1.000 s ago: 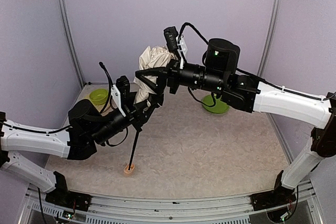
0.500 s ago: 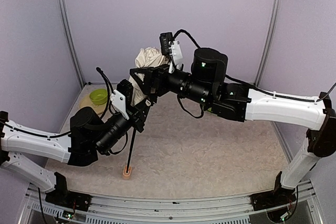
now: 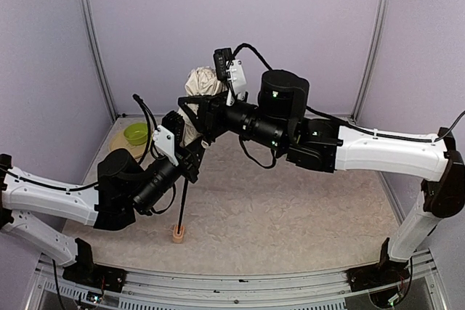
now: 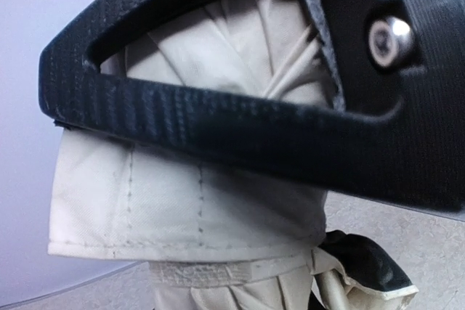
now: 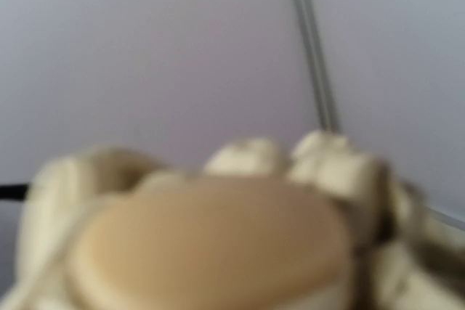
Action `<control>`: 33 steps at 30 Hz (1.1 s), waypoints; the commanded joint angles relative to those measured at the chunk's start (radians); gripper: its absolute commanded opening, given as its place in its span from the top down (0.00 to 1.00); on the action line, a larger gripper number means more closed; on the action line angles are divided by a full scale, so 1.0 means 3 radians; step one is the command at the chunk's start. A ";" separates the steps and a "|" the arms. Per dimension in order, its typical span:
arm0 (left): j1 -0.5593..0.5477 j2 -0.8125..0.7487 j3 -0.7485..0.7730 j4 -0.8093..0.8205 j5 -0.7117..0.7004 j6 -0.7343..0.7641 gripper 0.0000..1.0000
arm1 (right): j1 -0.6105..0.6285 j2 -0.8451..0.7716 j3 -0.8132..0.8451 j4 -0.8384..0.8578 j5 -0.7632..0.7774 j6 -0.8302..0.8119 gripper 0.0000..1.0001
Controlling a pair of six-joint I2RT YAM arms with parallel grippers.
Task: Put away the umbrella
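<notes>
The umbrella (image 3: 202,83) is held upright in the air, with its wooden handle (image 3: 178,234) hanging above the table (image 3: 290,208) and the cream fabric (image 4: 182,201) bunched up top. The left gripper (image 3: 195,156) is clamped on the lower part of that bundle, and its wrist view shows a finger (image 4: 218,117) pressed right across the cloth. The right gripper (image 3: 190,115) sits around the upper folds, but I can't tell if it's actually squeezing. Looks like the bundling-up stage to me. Next, I'd guess the right one needs a firm hold on the loose folds so they pack tight.

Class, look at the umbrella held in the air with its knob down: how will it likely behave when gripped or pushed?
The umbrella has a bunched, creased canopy, so it probably squashes when gripped. Held in the air with its small knob hanging free, it would likely fall if released.
</notes>
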 commanded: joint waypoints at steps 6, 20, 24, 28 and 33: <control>0.0098 0.0020 0.0150 0.0286 0.0724 -0.0173 0.90 | -0.0017 -0.0101 -0.0132 -0.0155 -0.0487 -0.0482 0.79; 0.0387 -0.0101 0.0480 -0.0705 0.2029 -0.0592 0.01 | -0.0602 -0.0506 -0.0157 -0.0411 -0.1363 -0.1357 0.94; 0.0638 -0.0245 0.0654 -0.1179 0.2168 -0.1009 0.01 | -0.0926 -0.0572 -0.0156 -0.0443 -0.1506 -0.1328 0.94; 0.0907 -0.0326 0.0802 -0.1771 0.2155 -0.1065 0.01 | -0.1113 -0.0583 -0.0007 -0.0518 -0.1523 -0.1409 0.93; 0.1228 -0.0342 0.1122 -0.2720 0.1814 -0.0919 0.01 | -0.1179 -0.0553 0.0514 -0.0798 -0.1432 -0.1594 0.91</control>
